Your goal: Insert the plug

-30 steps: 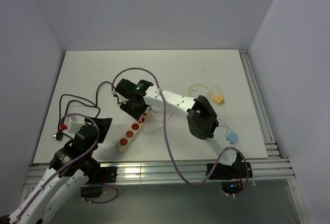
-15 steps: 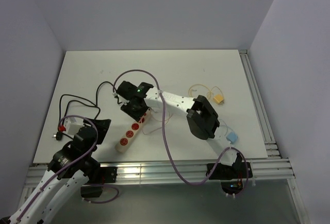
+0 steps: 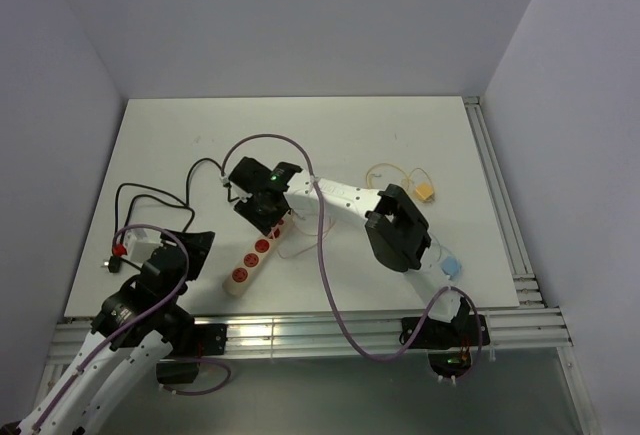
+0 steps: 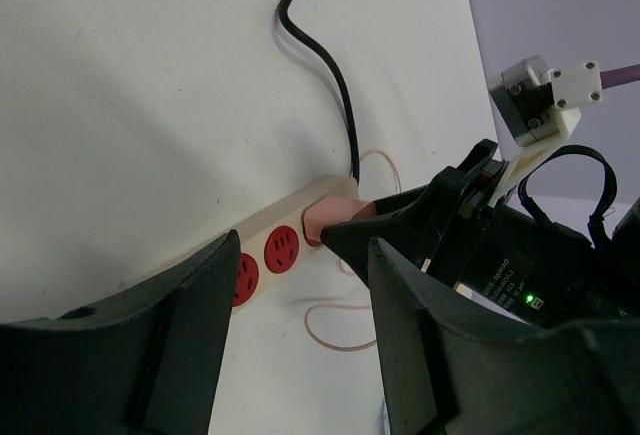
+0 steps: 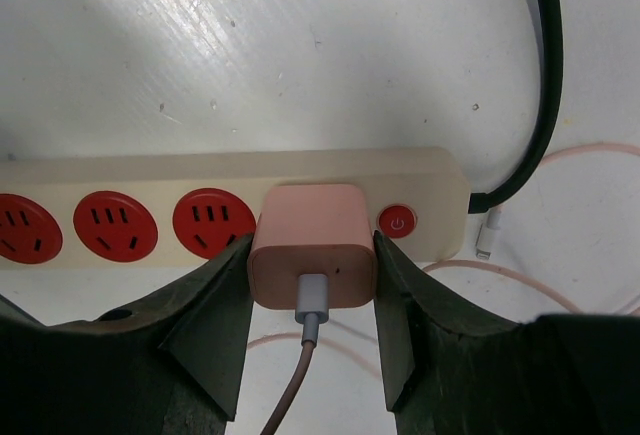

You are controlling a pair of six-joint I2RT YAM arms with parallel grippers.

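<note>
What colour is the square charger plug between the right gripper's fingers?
Pale pink; the square plastic charger plug shows best in the right wrist view.

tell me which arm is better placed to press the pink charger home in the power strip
Right. The right gripper clamps the pink charger, already seated on the power strip beside the red switch. The left gripper hangs open, clear of the strip, holding nothing.

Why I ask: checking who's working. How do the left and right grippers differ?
Right gripper is shut on the pink plug; left gripper is open and empty. Right gripper sits over the power strip's far end; left gripper hangs beside its near end, apart. Both have dark fingers.
</note>
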